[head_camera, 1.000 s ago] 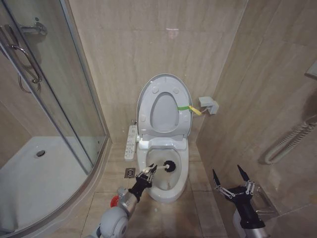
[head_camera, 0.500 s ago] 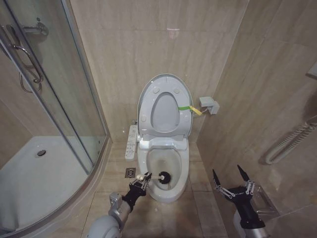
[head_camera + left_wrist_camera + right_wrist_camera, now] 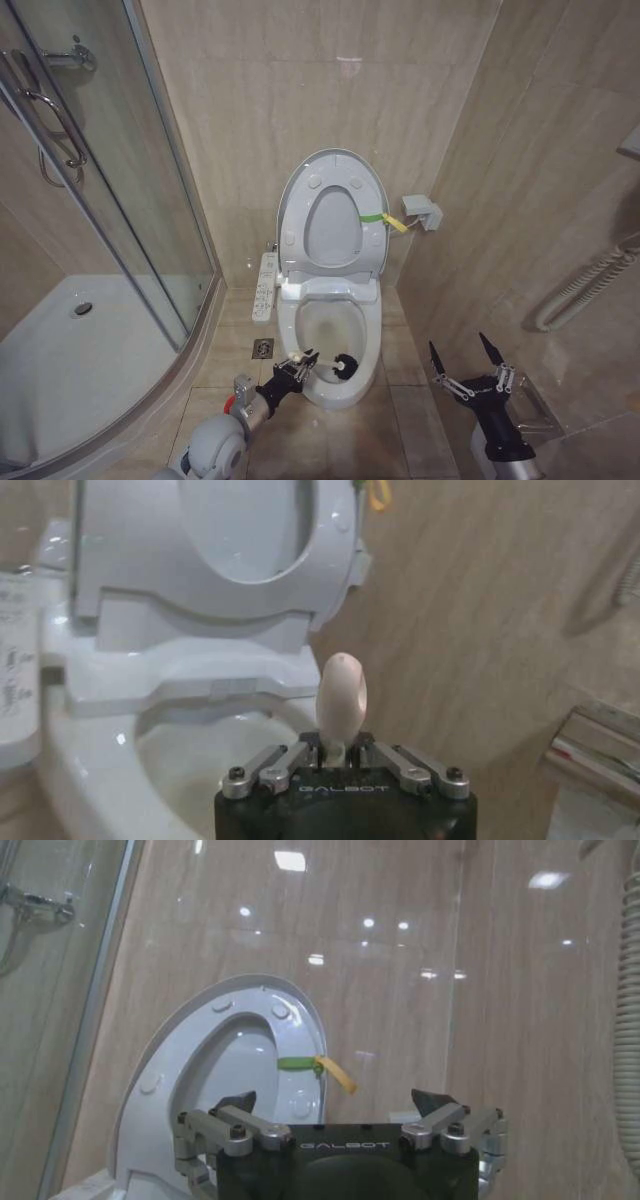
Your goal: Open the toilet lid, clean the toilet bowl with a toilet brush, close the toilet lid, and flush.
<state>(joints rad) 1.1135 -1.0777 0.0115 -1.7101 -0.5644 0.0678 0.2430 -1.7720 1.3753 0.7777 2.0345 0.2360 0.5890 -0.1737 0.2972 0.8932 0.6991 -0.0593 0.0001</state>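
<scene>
The toilet lid [image 3: 330,170] stands upright against the wall, and the seat ring [image 3: 332,228] is raised with it. Below them lies the open toilet bowl [image 3: 330,325], stained yellowish inside. My left gripper [image 3: 298,366] is at the bowl's front left rim, shut on the toilet brush's pale handle [image 3: 342,694]. The dark brush head [image 3: 345,365] rests inside the bowl near its front edge. The left wrist view also takes in the bowl [image 3: 110,757] and the lid [image 3: 120,547]. My right gripper [image 3: 467,362] hangs open to the right of the toilet, facing the lid [image 3: 160,1072]; nothing is between its fingertips [image 3: 335,1102].
A glass shower door [image 3: 110,170] and a white shower tray [image 3: 70,350] fill the left side. A floor drain [image 3: 262,348] and a control panel [image 3: 265,285] sit left of the bowl. On the right are a wall box [image 3: 420,212] and a ribbed hose [image 3: 590,285]. A red holder [image 3: 229,404] peeks out beside my left arm.
The brush head has slid from the middle of the bowl toward its front edge. My left gripper has drawn back and lower with it. The right arm has stayed still.
</scene>
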